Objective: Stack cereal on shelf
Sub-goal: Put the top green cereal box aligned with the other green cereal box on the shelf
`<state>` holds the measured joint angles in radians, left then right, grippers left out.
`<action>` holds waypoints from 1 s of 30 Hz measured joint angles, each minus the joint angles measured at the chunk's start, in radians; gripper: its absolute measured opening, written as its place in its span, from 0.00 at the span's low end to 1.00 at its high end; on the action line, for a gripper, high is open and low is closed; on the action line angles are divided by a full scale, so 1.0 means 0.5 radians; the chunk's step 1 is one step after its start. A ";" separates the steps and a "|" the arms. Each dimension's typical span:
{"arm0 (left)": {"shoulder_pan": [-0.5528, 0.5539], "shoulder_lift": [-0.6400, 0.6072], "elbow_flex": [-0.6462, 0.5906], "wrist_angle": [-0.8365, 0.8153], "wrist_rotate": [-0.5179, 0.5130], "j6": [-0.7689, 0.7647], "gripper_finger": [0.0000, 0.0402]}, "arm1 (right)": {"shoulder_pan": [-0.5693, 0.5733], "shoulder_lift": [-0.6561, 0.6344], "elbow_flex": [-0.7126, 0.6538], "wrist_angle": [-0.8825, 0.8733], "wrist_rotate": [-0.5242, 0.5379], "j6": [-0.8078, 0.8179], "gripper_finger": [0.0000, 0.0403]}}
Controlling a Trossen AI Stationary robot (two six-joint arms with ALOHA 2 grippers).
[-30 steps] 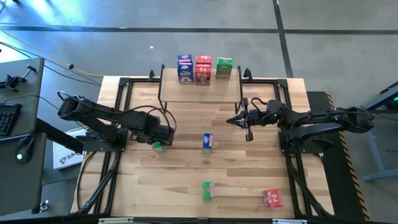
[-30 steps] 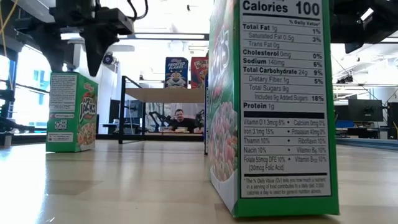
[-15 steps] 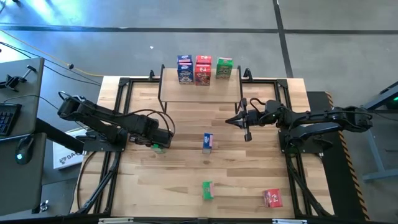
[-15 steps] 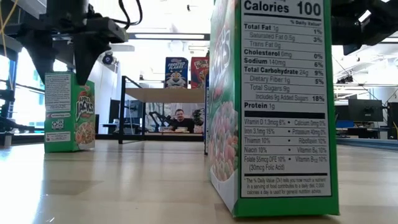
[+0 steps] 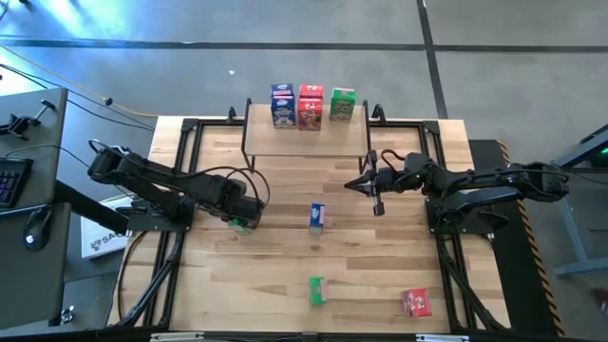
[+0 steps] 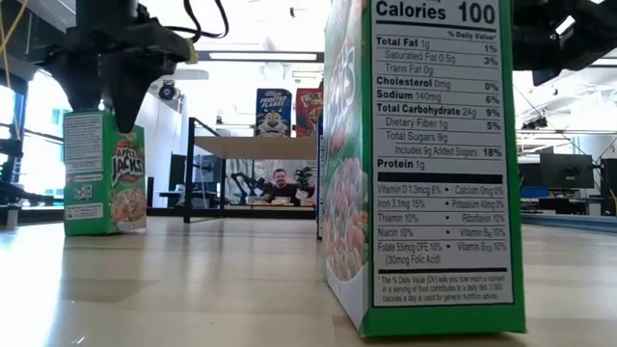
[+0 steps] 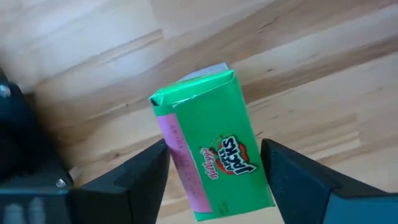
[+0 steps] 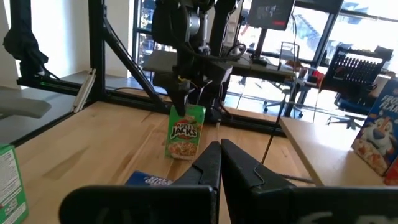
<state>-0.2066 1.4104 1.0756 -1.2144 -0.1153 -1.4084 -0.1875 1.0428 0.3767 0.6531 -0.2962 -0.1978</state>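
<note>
The light butcher-block wooden surface is rectangular, with black metal frame rails running along its left and right sides. It stands on a grey concrete floor crossed by dark seam lines. A dark grey side desk sits to the left, a black keyboard at its edge. Beyond the surface, a seated person shows in the low view, with a black office chair and a dark monitor in the room.

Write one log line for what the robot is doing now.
left gripper: jaws open around green cereal box on table | right gripper: shut, waiting near shelf | shelf: five boxes
</note>
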 joint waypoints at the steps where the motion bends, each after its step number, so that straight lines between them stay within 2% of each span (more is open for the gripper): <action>1: 0.008 -0.006 0.002 -0.001 -0.003 0.054 0.59 | -0.004 0.000 0.000 -0.005 0.000 0.014 0.00; 5: 0.059 -0.014 0.070 -0.005 -0.061 0.370 0.55 | -0.005 0.000 0.000 -0.003 0.002 0.029 0.00; 8: 0.132 -0.019 0.176 0.004 -0.141 0.727 0.52 | -0.005 0.000 0.000 0.009 0.002 0.046 0.00; 13: 0.350 -0.009 0.404 0.037 -0.231 1.366 0.48 | -0.005 -0.001 0.001 0.050 0.008 0.081 0.00; 16: 0.473 -0.001 0.509 0.056 -0.231 1.595 0.45 | -0.005 -0.001 0.003 0.054 0.008 0.082 0.00; 19: 0.536 -0.002 0.560 0.048 -0.118 1.583 0.45 | -0.005 -0.001 0.003 0.054 0.017 0.082 0.00; 23: 0.494 -0.002 0.581 -0.157 0.079 1.348 0.48 | -0.005 -0.001 0.003 0.054 0.054 0.101 0.00; 26: 0.396 -0.001 0.581 -0.359 0.102 1.175 0.53 | -0.005 -0.001 0.003 0.053 0.081 0.102 0.00; 30: 0.268 -0.001 0.522 -0.346 0.094 0.914 0.61 | -0.005 -0.002 0.003 0.036 0.085 0.100 0.00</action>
<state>-0.0726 1.4097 1.3365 -1.3873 -0.0681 -0.9513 -0.1902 1.0420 0.3782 0.6710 -0.2539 -0.1479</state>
